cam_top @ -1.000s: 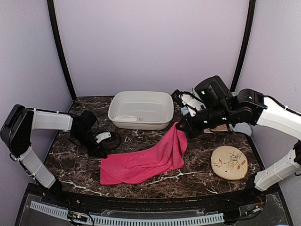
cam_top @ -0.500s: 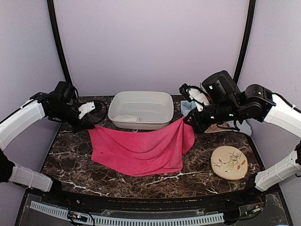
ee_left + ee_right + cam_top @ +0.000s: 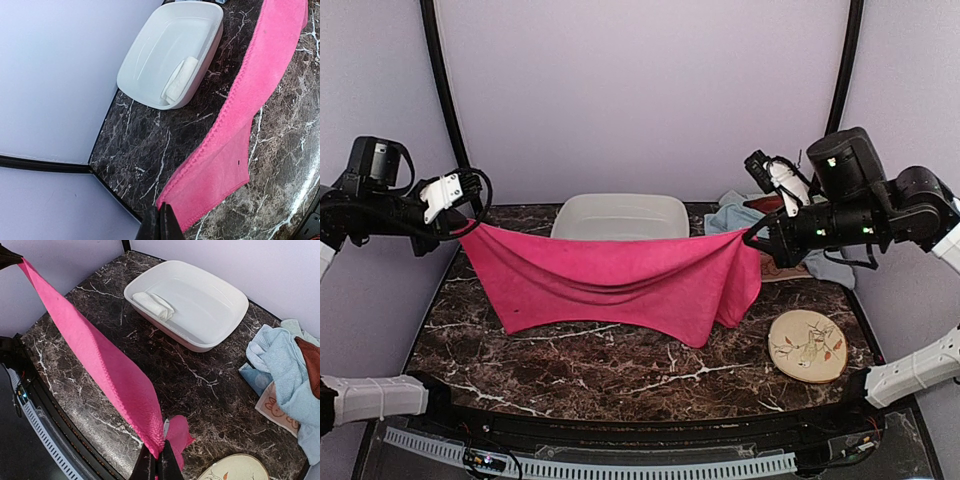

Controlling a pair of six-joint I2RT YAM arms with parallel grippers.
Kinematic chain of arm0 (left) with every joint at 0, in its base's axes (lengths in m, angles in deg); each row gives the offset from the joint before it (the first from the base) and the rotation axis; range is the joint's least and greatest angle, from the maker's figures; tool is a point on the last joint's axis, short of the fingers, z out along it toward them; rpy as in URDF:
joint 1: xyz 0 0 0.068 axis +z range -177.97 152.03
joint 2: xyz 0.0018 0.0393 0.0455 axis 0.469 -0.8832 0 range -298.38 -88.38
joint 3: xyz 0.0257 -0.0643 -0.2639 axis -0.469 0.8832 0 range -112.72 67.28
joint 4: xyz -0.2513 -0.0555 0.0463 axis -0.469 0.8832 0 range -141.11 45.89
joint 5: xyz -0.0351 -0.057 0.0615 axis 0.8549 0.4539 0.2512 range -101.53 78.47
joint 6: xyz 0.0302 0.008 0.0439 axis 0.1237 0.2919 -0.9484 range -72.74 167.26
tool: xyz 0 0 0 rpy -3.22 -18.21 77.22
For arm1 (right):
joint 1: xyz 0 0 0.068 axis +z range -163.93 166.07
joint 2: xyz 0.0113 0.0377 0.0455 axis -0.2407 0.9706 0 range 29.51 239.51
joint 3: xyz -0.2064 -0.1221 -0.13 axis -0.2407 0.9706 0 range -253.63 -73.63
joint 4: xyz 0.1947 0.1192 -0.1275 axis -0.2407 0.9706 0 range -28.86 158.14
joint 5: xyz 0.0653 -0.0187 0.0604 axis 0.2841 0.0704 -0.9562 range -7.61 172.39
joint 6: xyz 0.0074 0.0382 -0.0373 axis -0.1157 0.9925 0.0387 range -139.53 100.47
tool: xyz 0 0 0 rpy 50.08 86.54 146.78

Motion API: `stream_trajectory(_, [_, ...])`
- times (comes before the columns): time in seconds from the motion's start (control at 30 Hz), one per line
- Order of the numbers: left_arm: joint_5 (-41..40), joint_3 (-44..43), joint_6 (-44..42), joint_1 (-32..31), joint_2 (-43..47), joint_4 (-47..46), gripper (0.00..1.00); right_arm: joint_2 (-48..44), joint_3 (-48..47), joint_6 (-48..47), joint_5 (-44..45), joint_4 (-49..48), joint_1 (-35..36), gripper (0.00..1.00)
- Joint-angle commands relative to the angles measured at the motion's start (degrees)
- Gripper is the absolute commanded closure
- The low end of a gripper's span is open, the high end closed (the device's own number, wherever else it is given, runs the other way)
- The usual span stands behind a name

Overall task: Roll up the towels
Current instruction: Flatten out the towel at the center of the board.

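Status: pink towel (image 3: 620, 285) suspended between left gripper (image 3: 462, 222) and right gripper (image 3: 752, 238)

The pink towel hangs above the marble table (image 3: 570, 365) and spans the middle of the scene from left to right. Its upper edge sags slightly between the two holding points, and the rest of the cloth drapes downward on the near side. It cannot be determined whether the lower hem touches the table.

The left gripper is high at the far left. Its jaws are pinched narrow on the left top corner of the pink towel, with the hem clamped between them in the left wrist view.

The right gripper is high at the right. Its jaws are likewise pinched narrow on the right top corner, and a short tail of cloth falls below the grip.

A white basin (image 3: 620, 212) stands at the far centre, behind the hanging cloth. A rolled cream-white towel (image 3: 154, 304) lies inside it against one wall.

At the far right, a light blue towel (image 3: 280, 360) lies in a loose heap. A rust-brown towel (image 3: 311, 357) touches its right side. A patterned beige towel (image 3: 274, 409) lies flat, partly under the blue heap.

A round disc (image 3: 807, 345) with a leaf pattern lies flat on the table at the near right, apart from the pink towel
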Motion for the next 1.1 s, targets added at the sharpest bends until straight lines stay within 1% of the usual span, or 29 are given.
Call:
stream_trajectory(0.0, [-3.4,-6.1,-3.1,0.2,4.0,7.9,1.00,-4.2,-4.4,4.0,-2.6,3.9,-0.3,1.00])
stream_trajectory(0.2, [-3.9,-15.1,-4.8,0.3,3.8,16.1,1.00,-3.9,-6.3,5.9,-6.4,9.1,-0.3,1.00])
stream_trajectory(0.27, [-4.5,-13.7,-5.0,0.3,4.0,16.5,1.00,-2.7,-5.8,5.2,-5.7,9.7,-0.3,1.00])
stream_trajectory(0.33, [-5.2,-9.2,-5.7,0.3,4.8,14.4,1.00,-1.1,-3.7,3.6,-4.7,8.4,-0.7,1.00])
stream_trajectory(0.4, [-7.0,-2.7,-6.6,0.3,5.7,8.9,1.00,1.7,-0.8,1.1,-6.6,5.7,-2.4,1.00])
stream_trajectory(0.53, [-13.0,12.7,-10.1,0.4,5.0,-3.8,1.00,9.7,4.4,-4.5,-12.3,-0.3,-8.9,1.00])
stream_trajectory(0.6, [-14.8,19.6,-12.1,1.2,3.4,-11.7,1.00,15.0,6.6,-7.2,-12.7,-4.4,-11.9,1.00])
stream_trajectory(0.67, [-15.5,24.9,-14.1,3.9,0.3,-20.7,1.00,19.9,7.2,-8.9,-11.7,-8.2,-13.5,1.00])
stream_trajectory(0.73, [-16.5,27.6,-15.4,7.8,-5.6,-28.8,1.00,24.9,6.3,-10.3,-10.3,-11.1,-14.3,1.00])
stream_trajectory(0.77, [-16.5,27.7,-15.3,9.6,-8.8,-31.3,1.00,27.9,5.5,-11.0,-10.1,-12.2,-14.6,1.00])
stream_trajectory(0.83, [-16.3,25.8,-14.0,12.4,-14.6,-33.8,1.00,32.4,4.2,-12.0,-10.2,-14.1,-15.1,1.00])
stream_trajectory(0.9, [-14.9,23.1,-12.3,14.1,-19.0,-33.8,1.00,36.0,3.4,-12.7,-11.0,-15.9,-15.7,1.00])
stream_trajectory(0.93, [-14.4,21.9,-11.7,14.4,-20.5,-33.4,1.00,37.6,3.0,-12.8,-10.8,-16.5,-16.0,0.94])
stream_trajectory(0.97, [-13.7,21.0,-11.5,14.5,-21.4,-33.2,1.00,38.9,2.6,-12.8,-10.7,-16.8,-16.3,0.80])
stream_trajectory(1.07, [-13.1,21.2,-11.6,14.5,-22.6,-34.3,1.00,40.0,3.0,-12.3,-10.2,-17.6,-16.6,0.56])
